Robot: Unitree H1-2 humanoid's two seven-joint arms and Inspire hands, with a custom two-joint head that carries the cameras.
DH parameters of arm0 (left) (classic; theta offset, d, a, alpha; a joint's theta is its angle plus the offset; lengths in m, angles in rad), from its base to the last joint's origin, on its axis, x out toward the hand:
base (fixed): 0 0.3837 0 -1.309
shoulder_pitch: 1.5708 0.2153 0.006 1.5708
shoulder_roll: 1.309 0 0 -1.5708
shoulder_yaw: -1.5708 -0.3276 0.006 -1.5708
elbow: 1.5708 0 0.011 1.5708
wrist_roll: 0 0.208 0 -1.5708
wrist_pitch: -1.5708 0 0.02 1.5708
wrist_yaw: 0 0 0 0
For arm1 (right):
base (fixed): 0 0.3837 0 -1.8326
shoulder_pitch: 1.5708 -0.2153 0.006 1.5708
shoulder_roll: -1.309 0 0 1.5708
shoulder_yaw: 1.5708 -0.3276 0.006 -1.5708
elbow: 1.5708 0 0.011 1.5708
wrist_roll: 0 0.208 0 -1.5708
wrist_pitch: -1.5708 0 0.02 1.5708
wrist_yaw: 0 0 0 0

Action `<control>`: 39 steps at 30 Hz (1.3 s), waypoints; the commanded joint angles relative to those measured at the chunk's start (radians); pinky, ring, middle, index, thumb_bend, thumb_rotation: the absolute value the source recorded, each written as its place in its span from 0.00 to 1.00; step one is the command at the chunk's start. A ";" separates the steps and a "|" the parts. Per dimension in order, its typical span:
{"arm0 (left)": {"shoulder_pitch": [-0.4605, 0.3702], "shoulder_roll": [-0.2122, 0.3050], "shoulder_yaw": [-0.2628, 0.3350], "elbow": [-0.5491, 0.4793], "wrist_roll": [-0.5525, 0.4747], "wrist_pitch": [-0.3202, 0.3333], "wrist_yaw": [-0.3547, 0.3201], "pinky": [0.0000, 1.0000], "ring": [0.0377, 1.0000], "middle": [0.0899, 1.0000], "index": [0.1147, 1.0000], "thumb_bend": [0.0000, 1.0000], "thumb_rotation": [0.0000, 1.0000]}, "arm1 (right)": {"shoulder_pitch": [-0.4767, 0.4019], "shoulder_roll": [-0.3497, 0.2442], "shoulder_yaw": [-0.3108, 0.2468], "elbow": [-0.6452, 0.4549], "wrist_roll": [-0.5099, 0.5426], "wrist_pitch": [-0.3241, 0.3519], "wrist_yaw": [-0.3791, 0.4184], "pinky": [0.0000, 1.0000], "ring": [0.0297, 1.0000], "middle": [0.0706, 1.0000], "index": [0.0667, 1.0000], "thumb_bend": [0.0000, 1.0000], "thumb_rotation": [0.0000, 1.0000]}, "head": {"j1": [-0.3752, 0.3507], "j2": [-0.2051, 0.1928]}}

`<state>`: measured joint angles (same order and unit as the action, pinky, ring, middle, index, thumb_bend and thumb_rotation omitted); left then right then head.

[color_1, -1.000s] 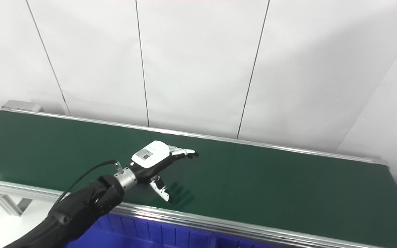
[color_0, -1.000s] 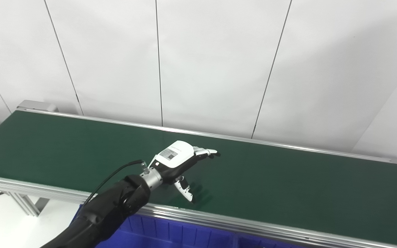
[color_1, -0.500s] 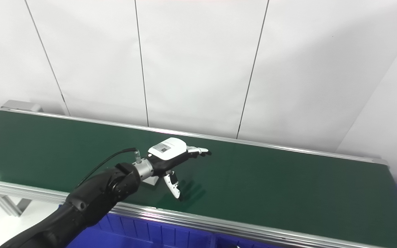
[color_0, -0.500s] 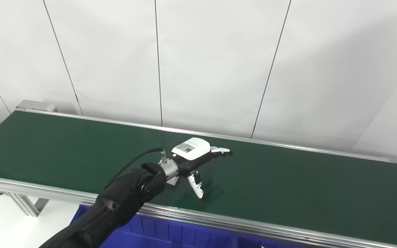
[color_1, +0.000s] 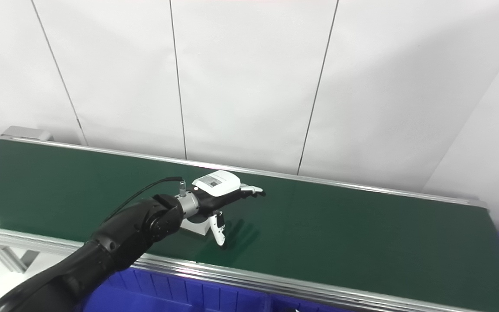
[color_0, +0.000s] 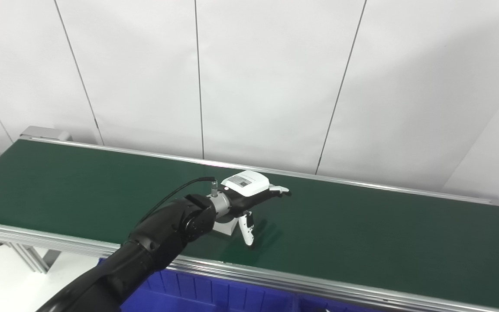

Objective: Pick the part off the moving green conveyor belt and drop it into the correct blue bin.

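Note:
My left hand (color_0: 249, 195) hovers over the middle of the green conveyor belt (color_0: 362, 234). It is open, its fingers (color_0: 277, 190) stretched flat to the right and its thumb (color_0: 247, 229) pointing down at the belt. A small white block-shaped part (color_0: 226, 226) lies on the belt just below the wrist, partly hidden by it, and also shows in the right eye view as the part (color_1: 196, 226). The thumb stands close beside the part's right side. Nothing is held. My right hand is out of sight.
Blue bins (color_0: 232, 294) with ribbed walls run along the bottom edge below the belt's near aluminium rail (color_0: 301, 284). A white panelled wall (color_0: 267, 86) rises right behind the belt's far rail. White floor lies at the lower left.
My left arm has reached farther over the belt, carrying the hand up and right. The white part has come partly out from under the wrist, drifting right, and the thumb now points straight down.

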<state>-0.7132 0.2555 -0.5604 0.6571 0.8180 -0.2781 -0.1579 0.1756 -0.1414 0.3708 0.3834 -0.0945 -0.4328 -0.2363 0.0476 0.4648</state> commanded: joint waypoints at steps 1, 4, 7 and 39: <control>-0.070 0.013 0.002 0.009 0.012 -0.011 0.030 0.63 0.79 0.85 0.88 1.00 0.00 | -0.006 0.003 0.003 -0.027 0.001 -0.037 -0.011 0.83 0.83 0.89 0.82 0.85 1.00 | 0.001 0.000; -0.083 0.015 -0.006 0.031 0.020 -0.001 0.026 0.63 0.79 0.86 0.88 1.00 0.00 | -0.007 0.003 0.004 -0.023 0.001 -0.037 -0.012 0.83 0.83 0.89 0.82 0.85 1.00 | 0.001 0.000; -0.093 0.020 -0.013 0.038 0.029 -0.002 0.014 0.64 0.79 0.86 0.88 1.00 0.00 | -0.003 0.003 0.005 -0.028 0.003 -0.037 -0.010 0.84 0.84 0.89 0.83 0.85 1.00 | -0.001 0.005; -0.110 0.019 -0.186 0.203 0.183 0.023 0.198 0.51 0.57 0.65 0.64 0.81 0.00 | 0.014 0.005 0.010 -0.060 0.011 -0.037 0.002 0.87 0.84 0.89 0.83 0.88 1.00 | -0.023 0.026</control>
<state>-0.7852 0.2433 -0.7384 0.8339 0.9536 -0.2889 0.0230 0.1937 -0.1409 0.3797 0.3531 -0.0786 -0.4328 -0.2346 0.0230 0.4893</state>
